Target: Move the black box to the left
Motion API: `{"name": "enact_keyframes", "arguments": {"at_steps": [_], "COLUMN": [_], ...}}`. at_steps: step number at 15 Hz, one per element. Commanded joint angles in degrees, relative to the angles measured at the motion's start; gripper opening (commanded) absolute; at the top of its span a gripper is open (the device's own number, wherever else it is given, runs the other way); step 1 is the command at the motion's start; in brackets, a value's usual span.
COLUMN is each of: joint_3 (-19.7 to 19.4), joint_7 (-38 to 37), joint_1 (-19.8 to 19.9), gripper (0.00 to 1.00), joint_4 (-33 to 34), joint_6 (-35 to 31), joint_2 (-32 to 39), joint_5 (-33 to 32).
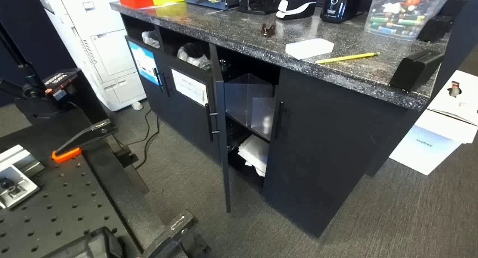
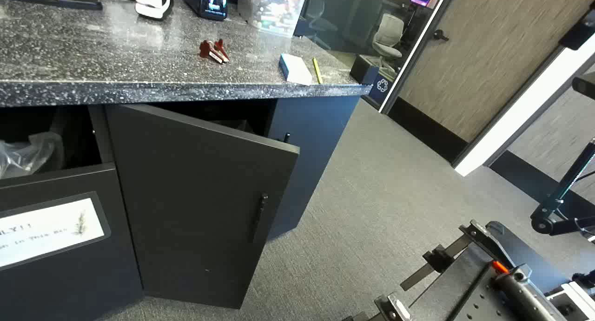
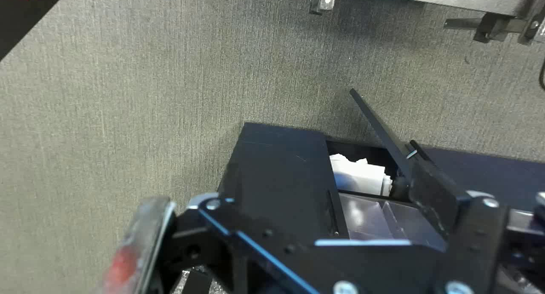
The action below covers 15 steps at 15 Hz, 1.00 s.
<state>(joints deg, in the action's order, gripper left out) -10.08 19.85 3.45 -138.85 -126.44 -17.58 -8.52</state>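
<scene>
My fingers (image 3: 147,238): well spread, presumably to straddle the black box (image 1: 414,69), upper right in an exterior view, on the tabletop (image 1: 347,41).

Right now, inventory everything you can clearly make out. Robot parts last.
flat-panelled cabinet: 1, black, centre of an exterior view
open flat door: 1, black, on cabinet
speckled stone-look countertop: 1, dark grey, atop cabinet
small rectangular box: 1, matte black, at countertop corner
slim pencil: 1, yellow, on countertop
flat rectangular block: 1, white with blue side, beside pencil
clawed staple remover: 1, dark red, on countertop
plastic tub: 1, clear, on countertop
glossy upright device: 1, black, on countertop
paper stack: count unclear, white, inside cabinet
boxy printer: 1, white, beside cabinet
printed packaging: count unclear, mostly white, beyond cabinet
perforated bench: 1, black, facing cabinet
two-finger gripper: 1, black, open, in wrist view
</scene>
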Motion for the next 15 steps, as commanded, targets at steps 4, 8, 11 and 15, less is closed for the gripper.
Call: {"name": "enact_keyframes", "arguments": {"at_steps": [4, 8, 11, 15], "joint_3": [0.5, 0.5, 0.9, -0.6], "joint_7": [0.1, 0.1, -0.7, 3.5], "joint_1": [0.5, 0.5, 0.3, -0.1], "gripper": [1.0, 1.0, 1.0, 1.0], "joint_4": [0.1, 0.1, 1.1, 10.5], "joint_6": [0.1, 0.1, -0.3, -0.4], "joint_2": [0.0, 0.0, 1.5, 12.7], "joint_5": [0.2, 0.2, 0.3, 4.3]}}
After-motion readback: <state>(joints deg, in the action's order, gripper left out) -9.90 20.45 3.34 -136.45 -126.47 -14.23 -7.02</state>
